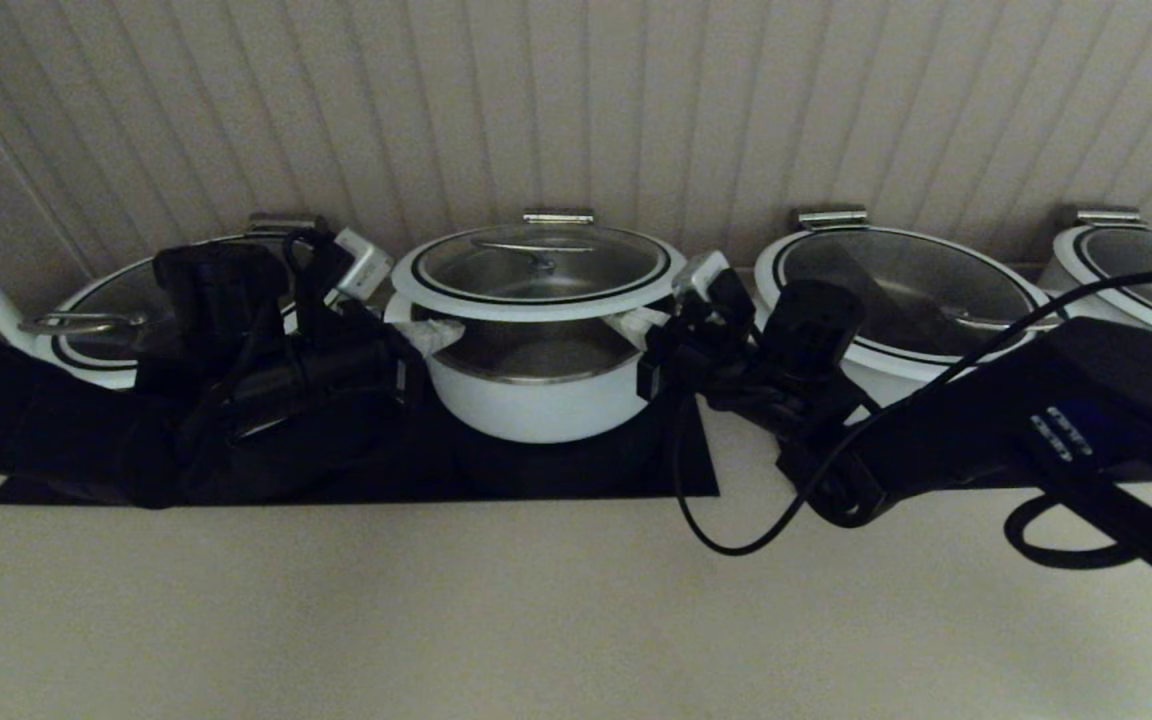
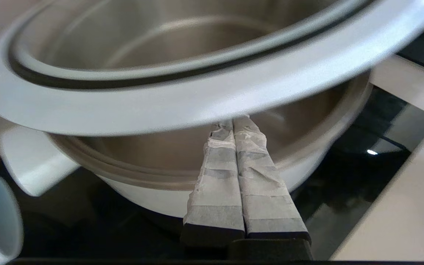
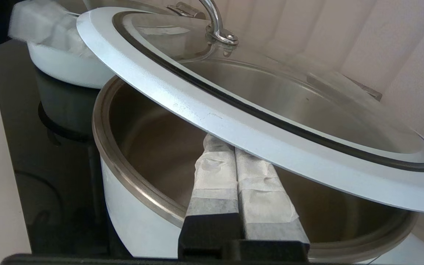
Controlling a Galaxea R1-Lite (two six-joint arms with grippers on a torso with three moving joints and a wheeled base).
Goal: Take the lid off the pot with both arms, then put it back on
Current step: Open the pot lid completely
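A row of white pots stood along the back of a pale counter (image 1: 536, 620), against a ribbed wall. At nine o'clock from the middle pot (image 1: 536, 395), the left gripper (image 1: 433, 335) reached in, its white-wrapped jaws pressed closed together with their tips tucked under the lid (image 1: 539, 268). The glass lid, white-rimmed with a steel handle, was raised clear above the pot's steel rim. At three o'clock, the right gripper (image 1: 639, 328) mirrored this, jaws closed side by side, tips beneath the lid's rim. The pot sat on a black cooktop (image 1: 676, 470).

Both tools (image 2: 234, 127) (image 3: 221, 145) closed, raised.
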